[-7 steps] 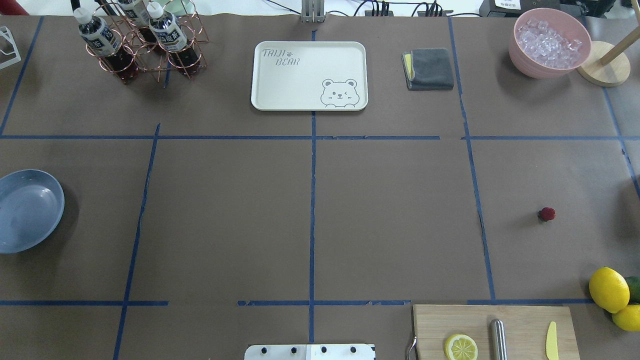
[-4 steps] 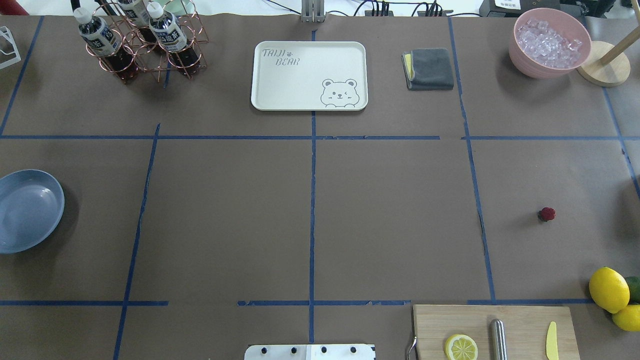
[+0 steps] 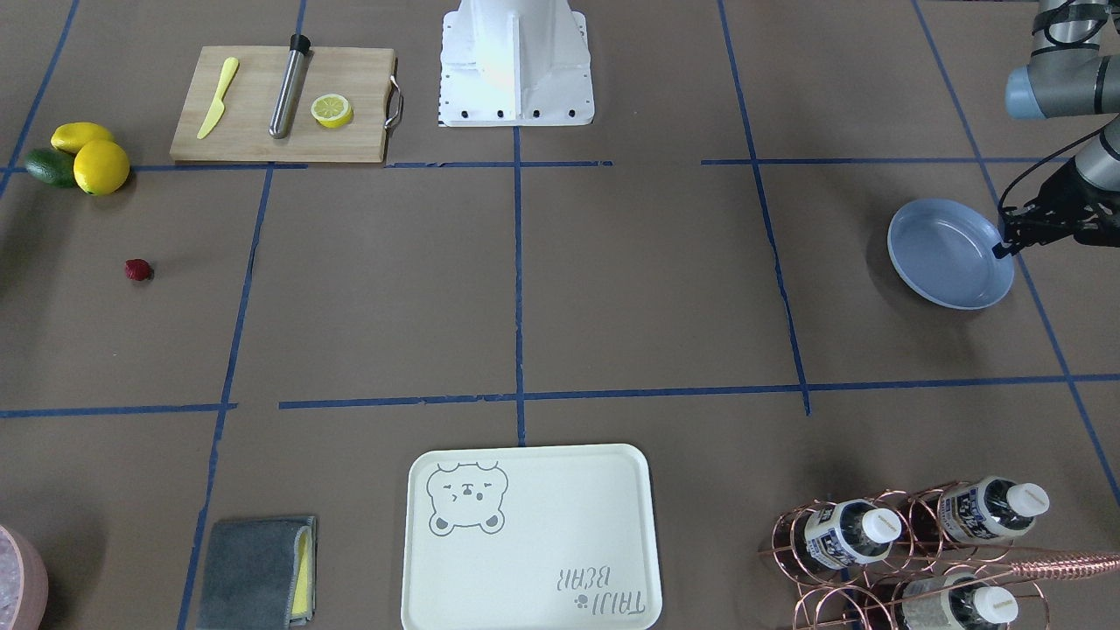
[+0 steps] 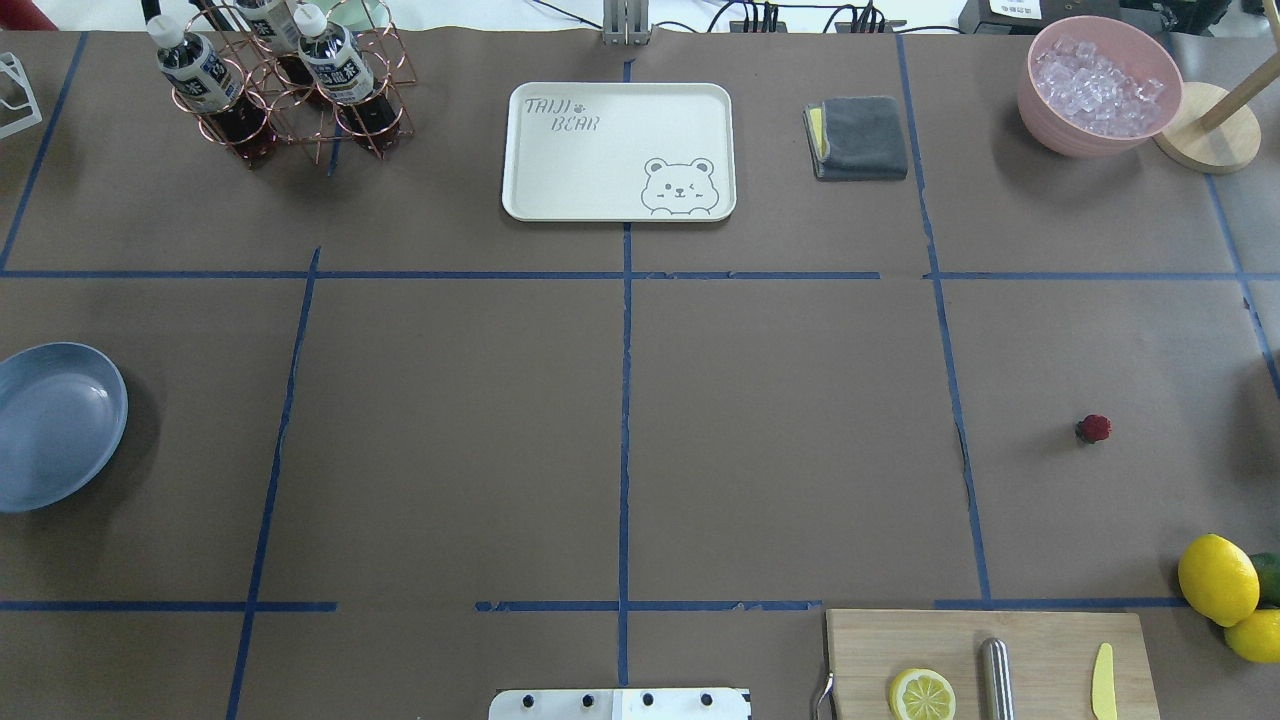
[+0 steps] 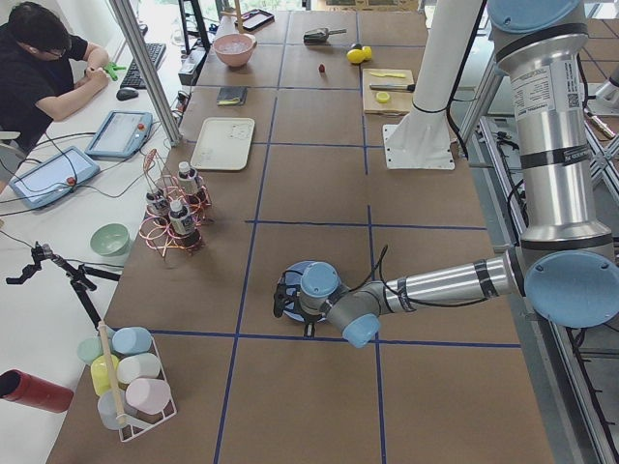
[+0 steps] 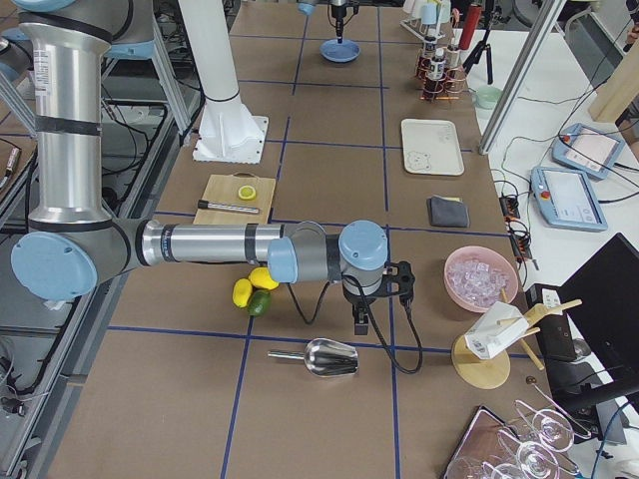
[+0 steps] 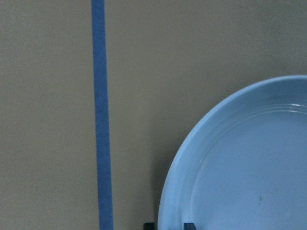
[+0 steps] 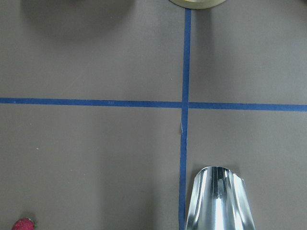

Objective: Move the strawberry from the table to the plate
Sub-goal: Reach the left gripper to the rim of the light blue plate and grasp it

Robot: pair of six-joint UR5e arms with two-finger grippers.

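Two arms share this job. From across the table [image 3: 612, 289], the strawberry [image 3: 137, 269] lies on bare paper near the lemons [image 3: 98, 164], well apart from the plate [image 3: 941, 258], whose rim the left gripper [image 3: 1002, 250] meets. Overhead, neither arm shows. From the left end, the left arm stretches low, forearm nearly level. From the right end, the right arm reaches out level, with the right gripper [image 6: 359, 321] pointing down near a metal scoop [image 6: 329, 356]; I cannot tell its finger state. On the left wrist, the fingertips [image 7: 148, 225] flank the rim closely, seemingly pinching it. The right wrist sees the berry at the frame's lower-left corner: best to centre over it, descend straight and close softly.
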